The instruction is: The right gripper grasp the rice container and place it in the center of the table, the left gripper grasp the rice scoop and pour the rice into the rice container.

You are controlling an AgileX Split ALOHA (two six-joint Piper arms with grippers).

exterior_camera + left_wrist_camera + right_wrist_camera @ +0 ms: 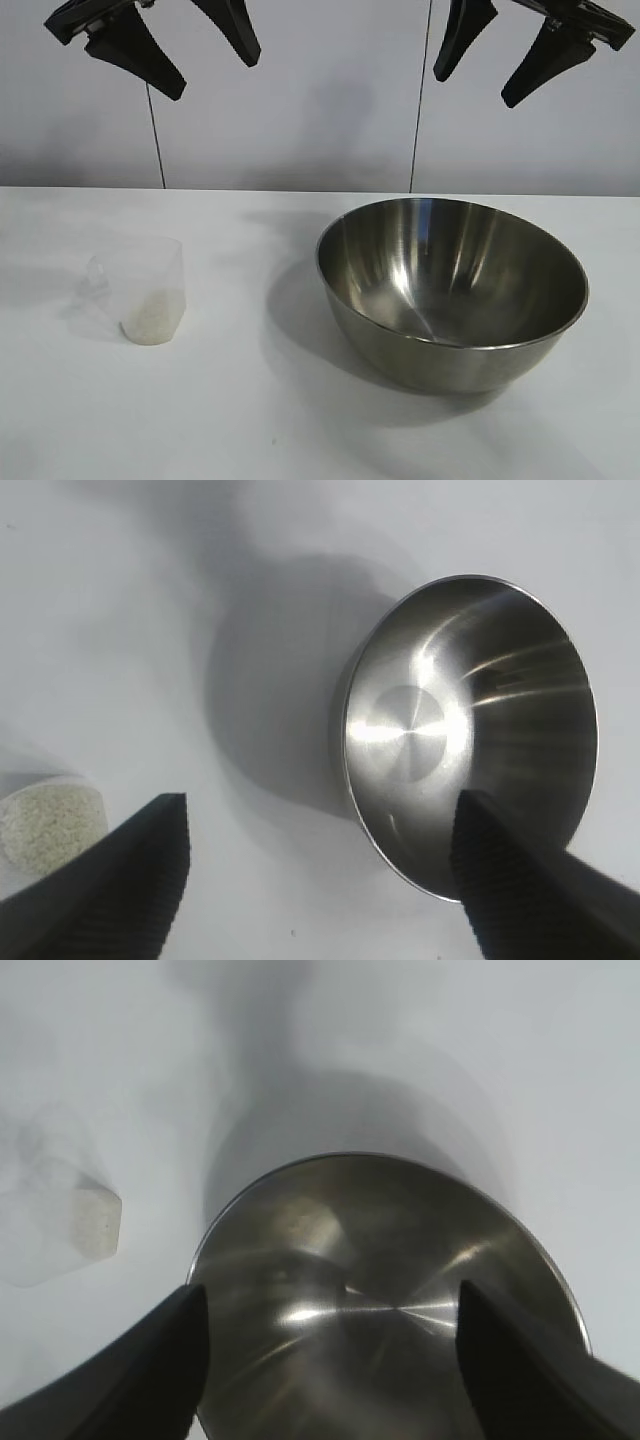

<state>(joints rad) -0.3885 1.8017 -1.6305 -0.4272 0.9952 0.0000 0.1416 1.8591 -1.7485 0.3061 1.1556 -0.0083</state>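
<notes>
The rice container (452, 288), a large shiny steel bowl, stands empty on the white table (300, 420), right of centre. It also shows in the left wrist view (470, 735) and the right wrist view (390, 1290). The rice scoop (145, 290), a clear plastic cup, stands upright at the left with rice (155, 322) in its bottom. The rice shows in the left wrist view (50, 820) and the scoop in the right wrist view (75, 1222). My left gripper (215, 75) hangs open high above the table's left half. My right gripper (480, 88) hangs open high above the bowl.
A pale grey panelled wall (300, 100) closes the back of the table. Bare tabletop lies between the scoop and the bowl and along the front edge.
</notes>
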